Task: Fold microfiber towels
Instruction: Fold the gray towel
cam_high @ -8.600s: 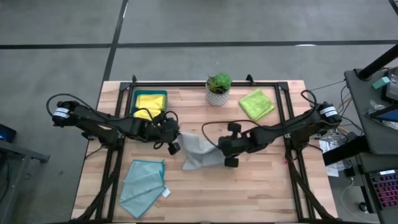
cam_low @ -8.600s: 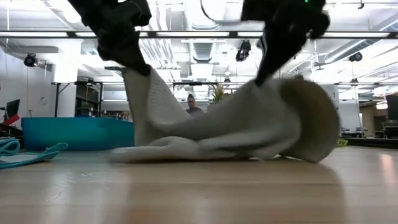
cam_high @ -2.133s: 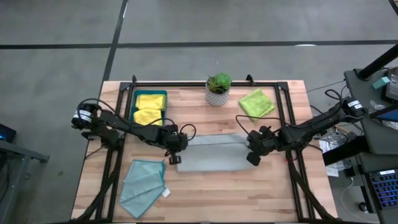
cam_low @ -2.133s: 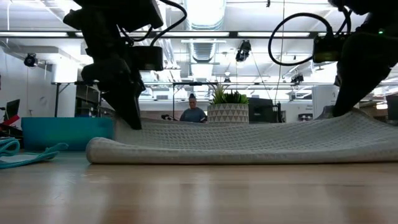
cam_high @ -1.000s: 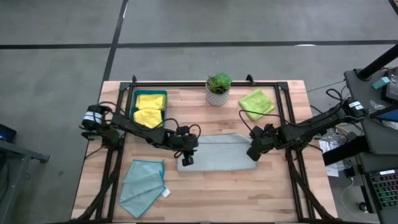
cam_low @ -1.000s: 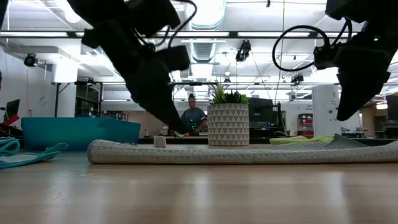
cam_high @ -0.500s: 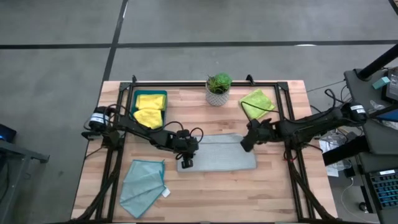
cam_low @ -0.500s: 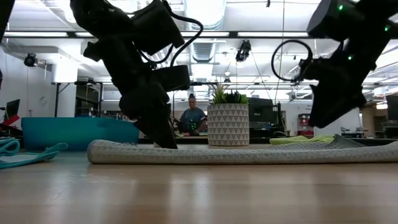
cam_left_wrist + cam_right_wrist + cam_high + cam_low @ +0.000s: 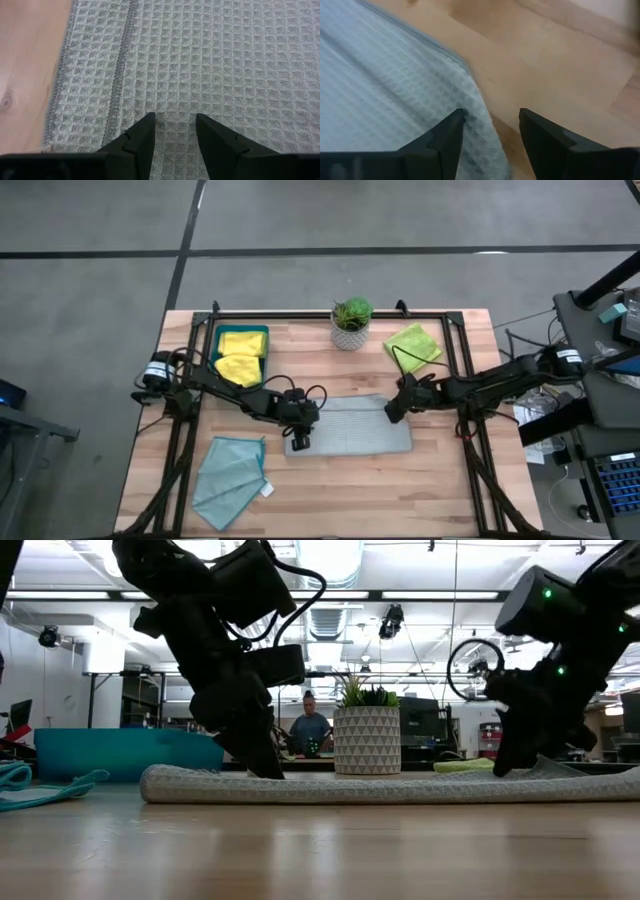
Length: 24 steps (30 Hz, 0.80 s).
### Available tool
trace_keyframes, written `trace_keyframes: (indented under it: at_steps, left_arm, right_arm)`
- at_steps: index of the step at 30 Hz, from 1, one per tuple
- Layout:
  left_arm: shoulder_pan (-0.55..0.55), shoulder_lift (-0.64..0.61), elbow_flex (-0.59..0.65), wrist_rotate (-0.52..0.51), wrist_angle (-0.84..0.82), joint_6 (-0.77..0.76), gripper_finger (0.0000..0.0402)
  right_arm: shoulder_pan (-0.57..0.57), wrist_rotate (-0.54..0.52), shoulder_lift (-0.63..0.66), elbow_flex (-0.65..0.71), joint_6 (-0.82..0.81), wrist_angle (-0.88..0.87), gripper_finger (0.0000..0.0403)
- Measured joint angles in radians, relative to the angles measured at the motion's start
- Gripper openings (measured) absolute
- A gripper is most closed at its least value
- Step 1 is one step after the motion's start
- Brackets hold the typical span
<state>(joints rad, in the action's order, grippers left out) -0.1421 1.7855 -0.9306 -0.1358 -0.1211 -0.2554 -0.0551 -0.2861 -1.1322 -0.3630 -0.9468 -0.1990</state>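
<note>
A pale grey towel (image 9: 350, 426) lies folded into a long flat band at the table's middle. My left gripper (image 9: 298, 438) stands open over its left end, pointing down, fingertips at the cloth (image 9: 175, 80). My right gripper (image 9: 390, 408) is open at the towel's far right corner, with the towel's edge (image 9: 480, 117) showing between its fingers. A light teal towel (image 9: 232, 478) lies spread at the near left. Two yellow towels (image 9: 240, 352) lie in the tray. A lime green towel (image 9: 413, 346) lies folded at the far right. My left gripper comes from above, and its open fingertips (image 9: 266, 770) reach the top layer of the grey towel near its left end (image 9: 172, 107), inward of the stitched hem. The towel lies flat on the table. My right gripper: I cannot tell whether its fingers touch the towel's edge.
A dark teal tray (image 9: 241, 329) stands at the far left and a potted plant (image 9: 351, 322) at the far middle. Black frame rails (image 9: 452, 360) run along the table's sides. Bare wood shows along the near edge (image 9: 400, 500). A person (image 9: 310, 728) sits in the room beyond.
My right gripper has gone from the towel's right end toward the far edge and a little left, then down to the towel's far right corner. My left gripper has tipped more upright and come down onto the towel's left end. The towel was bunched and lifted before, and now lies flat.
</note>
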Motion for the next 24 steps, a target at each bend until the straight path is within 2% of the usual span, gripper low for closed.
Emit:
trace_keyframes:
  at_steps: [3, 7, 12, 17, 24]
  left_arm:
    - [0.0, 0.0, 0.0, 0.0, 0.0, 0.0, 0.0128]
    - [0.0, 0.0, 0.0, 0.001, 0.0, 0.0, 0.0128]
    - [-0.001, 0.0, 0.001, 0.0, 0.0, 0.0, 0.0128]
    - [-0.001, 0.0, 0.001, 0.0, 0.001, 0.0, 0.0128]
    - [-0.001, 0.0, 0.001, 0.0, 0.001, 0.001, 0.0128]
  right_arm:
    - [-0.001, 0.025, -0.029, 0.02, 0.033, 0.1, 0.0177]
    - [-0.01, 0.148, -0.036, 0.033, 0.131, 0.241, 0.0167]
    - [-0.05, 0.23, -0.016, 0.028, 0.199, 0.378, 0.0164]
    - [-0.097, 0.227, -0.015, -0.008, 0.231, 0.383, 0.0164]
    - [-0.104, 0.156, -0.015, -0.026, 0.253, 0.35, 0.0164]
